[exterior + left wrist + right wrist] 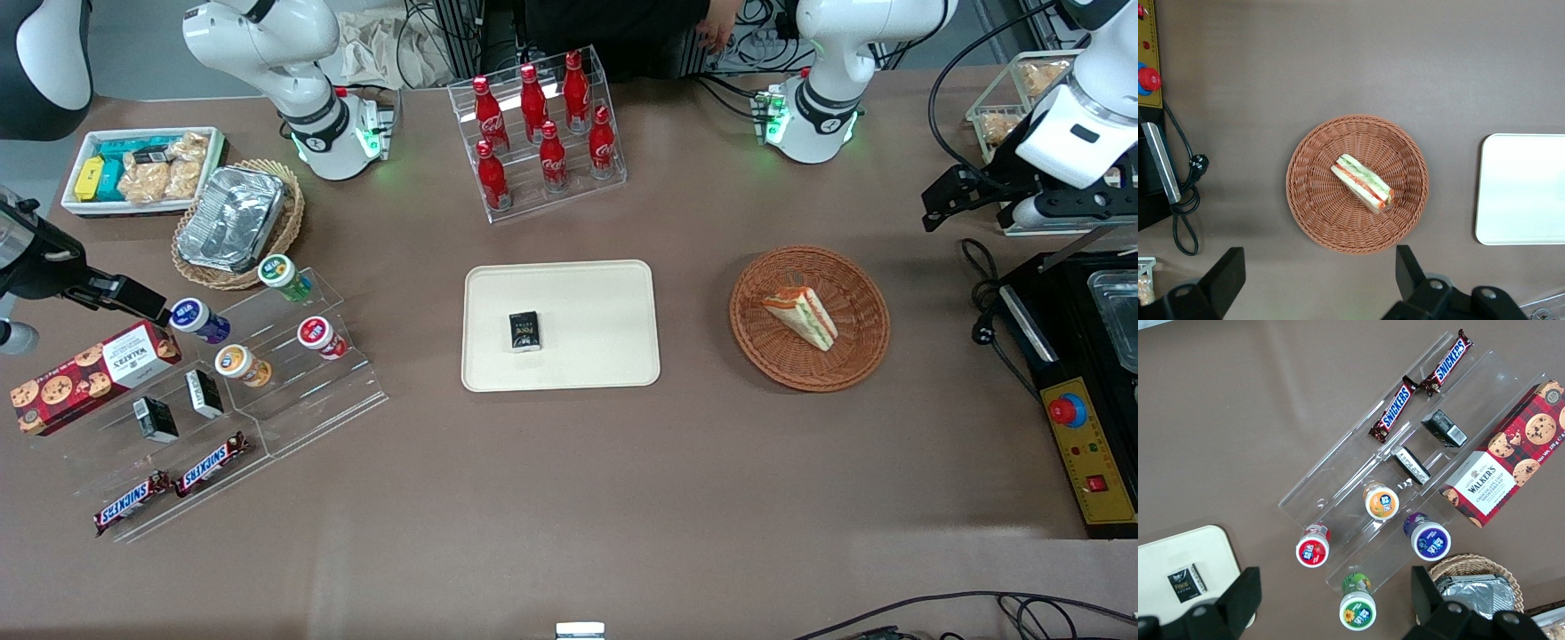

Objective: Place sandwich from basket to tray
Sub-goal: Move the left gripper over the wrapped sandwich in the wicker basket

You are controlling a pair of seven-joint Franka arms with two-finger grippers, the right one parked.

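The sandwich [800,317], a white-bread wedge with orange-red and green filling, lies in the round reddish-brown wicker basket [855,298]. The cream tray [587,293] lies beside the basket, toward the parked arm's end, and holds a small black packet [524,332]. My left gripper [944,206] hangs above the table, farther from the front camera than the basket and toward the working arm's end. In the left wrist view the gripper [1318,280] is open and empty, apart from the basket [1315,200], the sandwich [1363,182] and the tray [1521,193].
A clear rack of red cola bottles [538,133] stands farther from the front camera than the tray. A yellow control box with a red button [1080,444] and a black cable [982,302] lie beside the basket. A clear snack stand [293,391] sits toward the parked arm's end.
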